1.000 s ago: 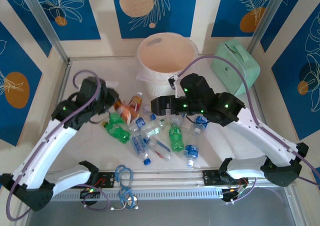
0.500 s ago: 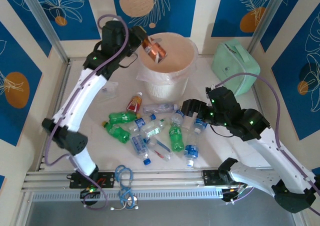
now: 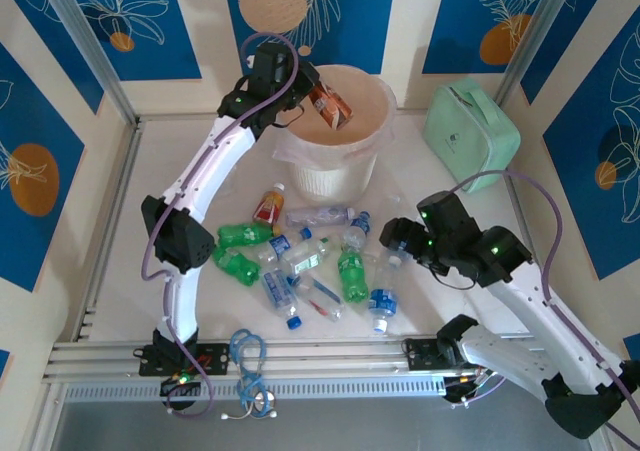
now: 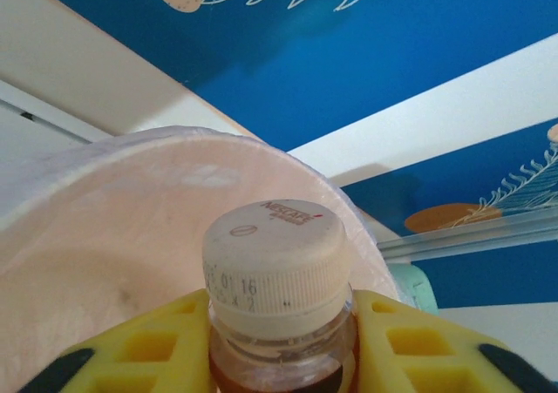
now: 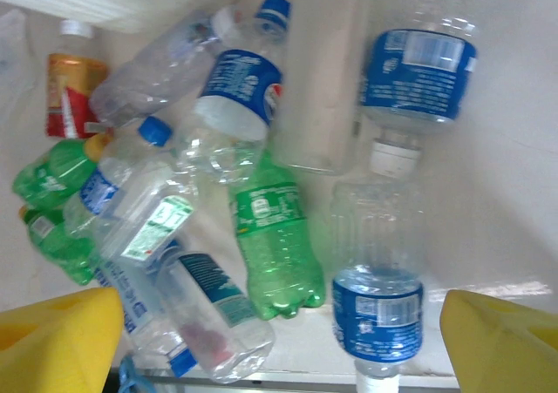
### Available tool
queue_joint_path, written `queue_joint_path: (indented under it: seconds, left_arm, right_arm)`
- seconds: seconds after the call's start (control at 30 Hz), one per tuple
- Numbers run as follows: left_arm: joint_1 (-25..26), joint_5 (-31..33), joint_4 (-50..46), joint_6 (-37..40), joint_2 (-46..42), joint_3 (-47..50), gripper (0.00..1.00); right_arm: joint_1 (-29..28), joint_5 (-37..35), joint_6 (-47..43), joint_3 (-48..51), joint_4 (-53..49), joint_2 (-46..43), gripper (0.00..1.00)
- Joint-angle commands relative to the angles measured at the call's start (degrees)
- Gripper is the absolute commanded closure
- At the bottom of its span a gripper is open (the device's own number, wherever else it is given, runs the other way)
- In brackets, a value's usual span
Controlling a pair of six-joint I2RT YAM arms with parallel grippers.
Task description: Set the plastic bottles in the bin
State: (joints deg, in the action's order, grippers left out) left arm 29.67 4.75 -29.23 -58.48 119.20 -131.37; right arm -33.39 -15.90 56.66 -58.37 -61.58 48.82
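While fingers (image 4: 148,345) flank it, bottle (image 4: 277,275) apparently overhangs bin (image 4: 96,179).

**Remote view: two matching arms, white links with black joints**

I identify the left arm (image 3: 205,166) and the right arm (image 3: 540,306) by their smooth white moulded links, joined by black joint housings (image 3: 178,241). Small green indicator lights (image 3: 491,242) glow on the right arm's housings. A purple cable (image 3: 500,176) runs along each arm, and each arm ends in a black base (image 3: 455,356). On the wrist cameras I see the left gripper (image 4: 279,349) and the right gripper (image 5: 279,341) fitted with yellow pads (image 4: 157,341). The left pair has rectangular recesses moulded in.
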Motion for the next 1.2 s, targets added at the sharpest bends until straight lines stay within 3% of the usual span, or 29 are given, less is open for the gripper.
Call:
queue_joint_path:
  seconds: [0.0, 0.3, 0.63, 0.73, 0.97, 1.17]
  left_arm:
    - [0.9, 0.7, -1.5, 1.9, 0.2, -2.7, 0.58]
    - [1.9, 2.5, -2.1, 5.5, -0.8, -2.7, 0.31]
    - [4.4, 4.3, -1.1, 17.0, -11.0, -1.5, 0.28]
    - [5.2, 2.1, 3.3, 21.1, -19.1, 7.4, 0.29]
    - [5.3, -6.6, 17.5, 22.0, -42.2, 42.8, 0.3]
    - [5.3, -11.0, 16.3, 21.3, -53.9, 61.9, 0.32]
  right_arm:
    - [1.4, 0.8, 1.8, 2.5, -3.1, -0.8, 0.06]
    - [2.3, 2.7, 4.0, 6.5, -5.3, 0.7, 0.07]
    - [-0.6, 5.8, 5.4, 10.6, -5.9, 4.5, 0.1]
    - [-1.8, 6.2, 5.3, 10.9, -4.5, 7.0, 0.11]
    - [-2.0, 7.3, 4.6, 10.5, -1.6, 12.2, 0.15]
    - [3.3, 4.5, 0.3, 4.8, -3.3, 14.1, 0.2]
